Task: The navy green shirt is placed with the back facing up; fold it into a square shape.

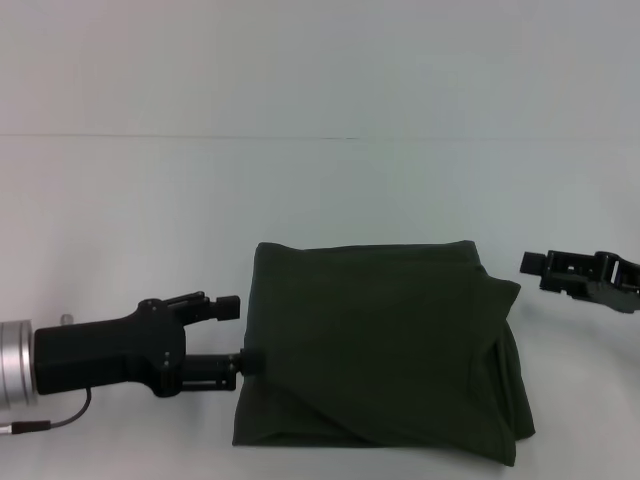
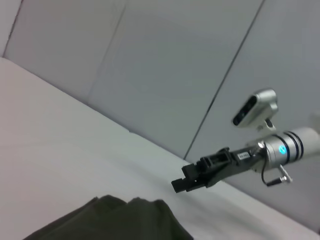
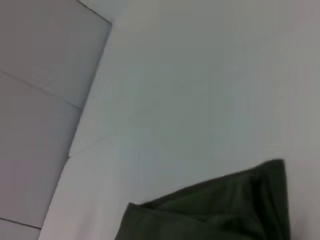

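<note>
On the white table lies the shirt, folded into a rough square, layers overlapping with a loose corner jutting out on its right side. At its left edge sits the left gripper, fingers spread, the lower one hovering above the cloth's edge. Off to the right, the right gripper hovers apart from the shirt; whether its fingers are parted or together I cannot tell.

Even, diffuse light washes all views, shadows faint, with soft blur throughout both wrist views.
</note>
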Controlling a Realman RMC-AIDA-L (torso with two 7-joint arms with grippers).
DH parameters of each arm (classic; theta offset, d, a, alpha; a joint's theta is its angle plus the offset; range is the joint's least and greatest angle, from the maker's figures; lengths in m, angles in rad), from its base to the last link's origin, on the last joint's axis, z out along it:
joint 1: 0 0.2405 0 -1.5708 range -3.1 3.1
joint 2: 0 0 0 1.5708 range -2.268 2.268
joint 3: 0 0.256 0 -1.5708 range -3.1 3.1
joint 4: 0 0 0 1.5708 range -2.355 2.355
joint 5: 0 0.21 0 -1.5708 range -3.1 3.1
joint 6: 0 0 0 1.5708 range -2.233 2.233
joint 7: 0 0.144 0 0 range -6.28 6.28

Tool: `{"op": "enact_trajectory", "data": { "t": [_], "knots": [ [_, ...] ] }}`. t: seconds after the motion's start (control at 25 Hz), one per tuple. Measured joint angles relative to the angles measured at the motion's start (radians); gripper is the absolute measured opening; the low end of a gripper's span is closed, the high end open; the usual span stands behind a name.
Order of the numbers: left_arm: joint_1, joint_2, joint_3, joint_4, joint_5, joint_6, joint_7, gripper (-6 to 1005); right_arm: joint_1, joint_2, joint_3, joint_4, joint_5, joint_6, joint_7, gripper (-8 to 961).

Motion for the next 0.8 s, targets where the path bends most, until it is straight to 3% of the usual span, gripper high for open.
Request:
{"op": "enact_trajectory", "data": {
  "t": [0.2, 0.52, 0.8],
  "knots": [
    [0.006, -0.004, 0.037, 0.002, 0.019, -0.008, 0.051, 933, -0.001, -0.01, 0.0, 0.045, -0.011, 0.019, 0.029, 705],
    [0.005, -0.005, 0.057, 0.005, 0.02, -0.033, 0.057, 933, 0.045, -0.012, -0.003, 0.086, -0.055, 0.082, 0.079, 761],
    [0.007, -0.004, 0.057, 0.012, 0.02, -0.033, 0.058, 934, 0.082, -0.006, -0.041, 0.107, -0.062, 0.103, 0.088, 754]
  ]
}}
